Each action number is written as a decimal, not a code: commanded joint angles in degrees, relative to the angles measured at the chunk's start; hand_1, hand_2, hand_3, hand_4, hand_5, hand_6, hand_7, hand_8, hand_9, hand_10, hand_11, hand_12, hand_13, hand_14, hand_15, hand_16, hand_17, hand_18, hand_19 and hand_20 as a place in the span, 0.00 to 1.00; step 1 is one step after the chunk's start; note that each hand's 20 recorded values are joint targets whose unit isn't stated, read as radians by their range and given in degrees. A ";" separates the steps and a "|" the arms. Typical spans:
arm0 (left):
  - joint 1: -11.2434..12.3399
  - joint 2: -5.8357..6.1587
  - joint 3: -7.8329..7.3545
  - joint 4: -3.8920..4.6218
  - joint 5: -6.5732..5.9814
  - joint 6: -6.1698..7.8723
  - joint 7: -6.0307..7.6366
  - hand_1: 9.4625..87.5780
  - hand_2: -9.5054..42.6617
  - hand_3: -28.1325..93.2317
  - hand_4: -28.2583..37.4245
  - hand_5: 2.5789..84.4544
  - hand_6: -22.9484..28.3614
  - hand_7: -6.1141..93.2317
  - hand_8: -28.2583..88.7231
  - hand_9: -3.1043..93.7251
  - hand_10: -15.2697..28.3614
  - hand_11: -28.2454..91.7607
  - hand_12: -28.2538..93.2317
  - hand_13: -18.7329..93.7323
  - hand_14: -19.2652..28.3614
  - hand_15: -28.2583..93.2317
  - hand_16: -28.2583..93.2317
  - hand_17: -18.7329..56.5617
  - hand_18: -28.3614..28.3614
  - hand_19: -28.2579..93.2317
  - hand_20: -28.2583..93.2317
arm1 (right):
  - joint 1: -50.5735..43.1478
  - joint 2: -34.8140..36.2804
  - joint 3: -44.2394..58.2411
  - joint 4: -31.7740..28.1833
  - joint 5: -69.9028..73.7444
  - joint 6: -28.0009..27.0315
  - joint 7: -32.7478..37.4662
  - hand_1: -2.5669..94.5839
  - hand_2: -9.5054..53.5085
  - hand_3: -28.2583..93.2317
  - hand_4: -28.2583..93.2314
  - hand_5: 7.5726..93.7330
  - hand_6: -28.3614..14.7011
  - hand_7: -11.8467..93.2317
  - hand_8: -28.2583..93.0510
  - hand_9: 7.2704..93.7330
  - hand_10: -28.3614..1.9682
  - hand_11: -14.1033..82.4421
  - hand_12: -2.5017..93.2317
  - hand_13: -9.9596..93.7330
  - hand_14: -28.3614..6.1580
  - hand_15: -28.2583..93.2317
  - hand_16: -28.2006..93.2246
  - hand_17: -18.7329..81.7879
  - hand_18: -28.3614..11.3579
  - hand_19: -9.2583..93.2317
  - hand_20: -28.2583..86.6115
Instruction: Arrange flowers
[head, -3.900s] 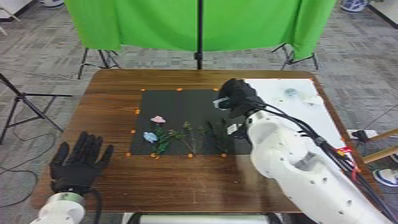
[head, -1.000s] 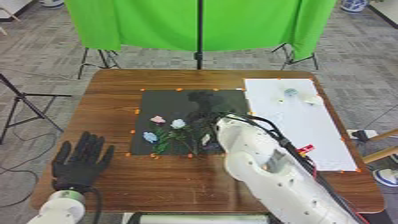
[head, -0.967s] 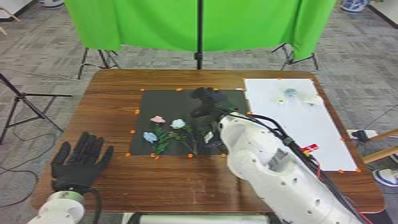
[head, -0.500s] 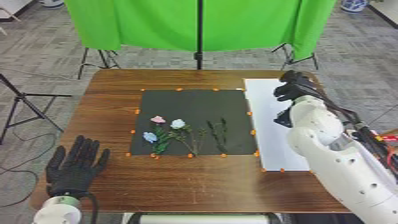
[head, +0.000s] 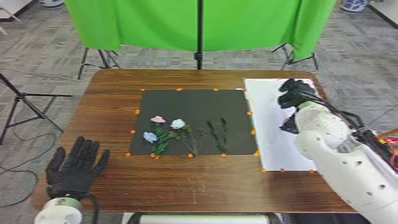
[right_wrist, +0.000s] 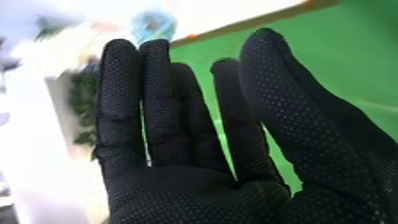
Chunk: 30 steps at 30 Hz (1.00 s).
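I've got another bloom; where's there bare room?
The far half of the black mat, beyond the pink flower and white flower. Its near half is crowded: blue flower, green stems. The right hand hangs over the white sheet.

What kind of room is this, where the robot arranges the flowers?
Probably a robotics lab or test room: a green cloth hangs behind the table, orange marks border the black mat, and tripod legs stand on the floor.

Green cloth (head: 142, 25) hangs beyond the far edge of the brown surface (head: 108, 110), folds visible. Upright black pole (head: 200, 32) stands before the cloth. Black tripod (head: 21, 94) sits on the grey floor (head: 53, 65), left side. Blue-and-white object (head: 354, 5) noted at far right, identity unclear
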 joint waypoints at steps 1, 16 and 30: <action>0.60 -0.42 0.60 -0.13 0.10 1.25 -0.16 0.23 0.54 0.84 0.00 0.54 0.57 0.30 0.14 0.48 0.69 0.53 0.34 0.47 0.71 0.64 0.16 0.19 0.75 0.57 0.37 | 3.76 -1.89 -3.81 3.17 -3.93 -1.54 3.49 0.55 0.00 0.90 0.00 0.45 0.55 0.28 0.13 0.39 0.34 0.27 0.18 0.50 0.36 0.59 0.36 0.42 0.18 0.77 0.42; 1.30 -0.72 0.21 -0.07 0.49 2.25 -0.75 0.23 0.54 0.84 0.00 0.54 0.58 0.31 0.14 0.47 0.69 0.54 0.34 0.46 0.71 0.65 0.16 0.19 0.75 0.57 0.37 | 2.03 -3.23 -5.70 6.14 -4.42 -3.40 5.99 0.58 0.00 0.89 0.00 0.48 0.56 0.28 0.13 0.48 0.39 0.30 0.17 0.51 0.37 0.61 0.34 0.46 0.16 0.87 0.47; -0.20 -0.79 0.60 1.02 -1.96 2.03 -2.09 0.23 0.54 0.84 0.00 0.54 0.58 0.30 0.13 0.48 0.69 0.54 0.33 0.47 0.71 0.65 0.16 0.19 0.75 0.57 0.37 | 2.42 -3.06 -9.71 9.30 -6.09 4.90 6.51 0.69 0.00 0.75 0.00 0.72 0.62 0.39 0.29 0.86 0.59 0.27 0.47 0.73 0.63 0.58 0.56 0.53 0.19 0.88 0.57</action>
